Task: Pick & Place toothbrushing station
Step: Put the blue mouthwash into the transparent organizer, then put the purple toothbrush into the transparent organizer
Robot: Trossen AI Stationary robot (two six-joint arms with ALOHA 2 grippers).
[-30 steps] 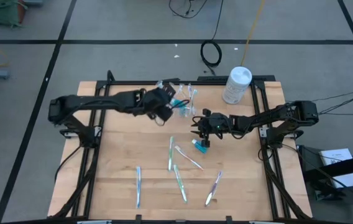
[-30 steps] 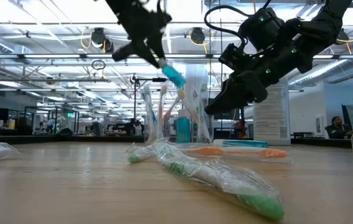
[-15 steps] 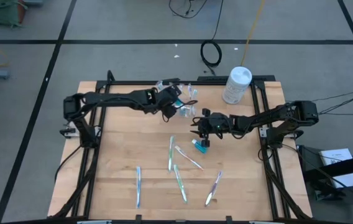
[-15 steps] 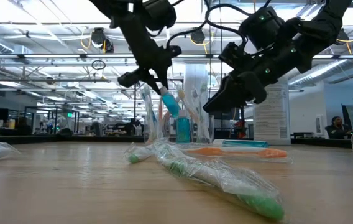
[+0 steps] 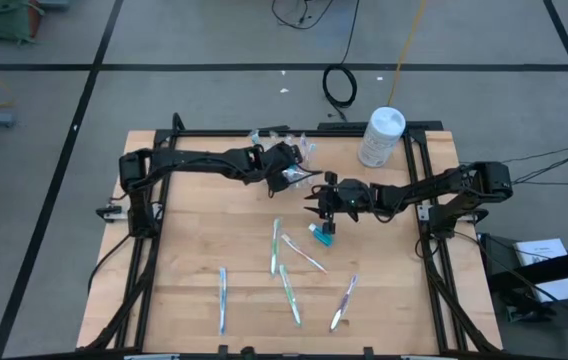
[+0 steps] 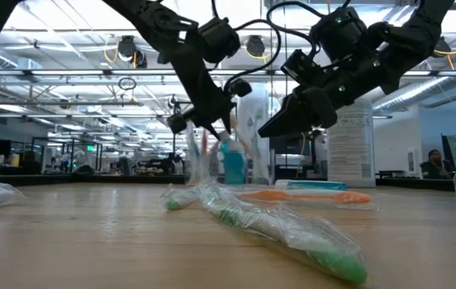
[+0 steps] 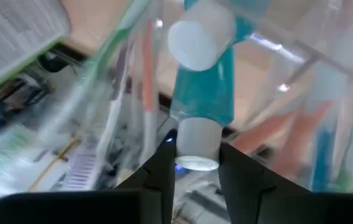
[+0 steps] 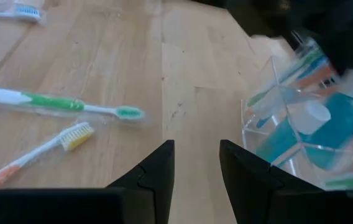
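A: Two arms over the far middle of the surface [image 5: 194, 260] — what's in hand?
B: Left hand [image 5: 286, 176] pinches a blue tube [image 7: 202, 93] by its white cap, lowering it into the clear cup [image 8: 301, 134].
A: Next?
B: Probably let go, lift clear. Right hand [image 5: 316, 210], fingers spread and empty, hovers just right of the cup
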